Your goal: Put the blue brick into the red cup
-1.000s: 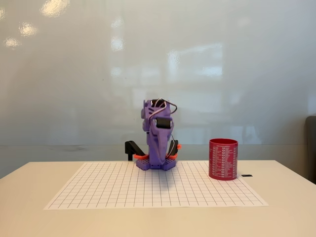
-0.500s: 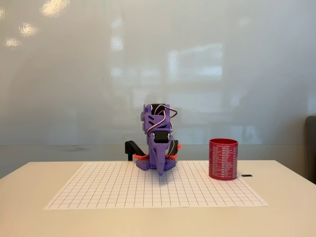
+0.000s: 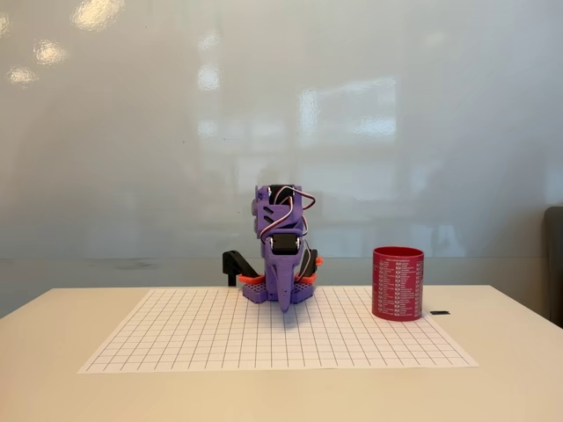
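Note:
The red cup (image 3: 398,283) stands upright on the right part of the white grid sheet (image 3: 202,338), its side printed with small white text. The purple arm is folded low over its base at the back middle of the sheet. My gripper (image 3: 286,308) points down and forward, its tip close above the paper just in front of the base, well left of the cup. The fingers taper to one narrow point with no gap and nothing between them. The blue brick is out of view.
A small black object (image 3: 440,312) lies on the table just right of the cup. A black clamp (image 3: 235,264) sits left of the arm's base. The beige table (image 3: 53,352) extends past the sheet at the left, right and front; a pale wall stands behind.
The arm has settled lower over its base and the gripper has tipped down toward the paper. The cup has not moved.

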You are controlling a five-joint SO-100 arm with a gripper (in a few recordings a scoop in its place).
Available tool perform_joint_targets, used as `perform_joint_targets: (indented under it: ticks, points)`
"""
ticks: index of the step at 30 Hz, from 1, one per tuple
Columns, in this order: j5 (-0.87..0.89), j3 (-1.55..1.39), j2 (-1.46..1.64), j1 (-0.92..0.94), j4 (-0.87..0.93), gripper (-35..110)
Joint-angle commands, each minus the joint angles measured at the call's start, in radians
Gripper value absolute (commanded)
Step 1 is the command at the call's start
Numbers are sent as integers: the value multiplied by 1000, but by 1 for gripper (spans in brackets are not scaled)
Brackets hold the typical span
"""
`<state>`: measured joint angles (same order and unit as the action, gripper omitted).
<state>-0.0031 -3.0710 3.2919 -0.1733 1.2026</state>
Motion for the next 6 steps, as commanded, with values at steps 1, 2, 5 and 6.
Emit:
perform_joint_targets:
  ticks: [1, 2, 5, 6]
  points:
    - [-8, 46, 9, -6, 5, -1]
    - [-9, 46, 9, -6, 3, -1]
    - [-9, 46, 9, -6, 3, -1]
    - [-9, 46, 9, -6, 3, -1]
